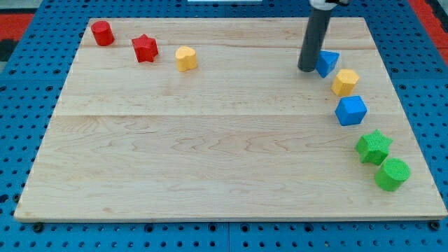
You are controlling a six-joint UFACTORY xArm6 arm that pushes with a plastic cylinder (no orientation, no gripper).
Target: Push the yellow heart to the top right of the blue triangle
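Observation:
The yellow heart (186,59) lies near the view's top, left of centre. The blue triangle (328,63) lies at the top right of the board. My tip (306,69) stands right against the blue triangle's left side, far to the right of the yellow heart. The rod rises from the tip out of the view's top and hides a little of the triangle's left edge.
A red cylinder (103,33) and a red star (145,47) lie left of the heart. Below the triangle, down the right side, lie a yellow hexagon (345,82), a blue cube (351,110), a green star (374,145) and a green cylinder (392,173).

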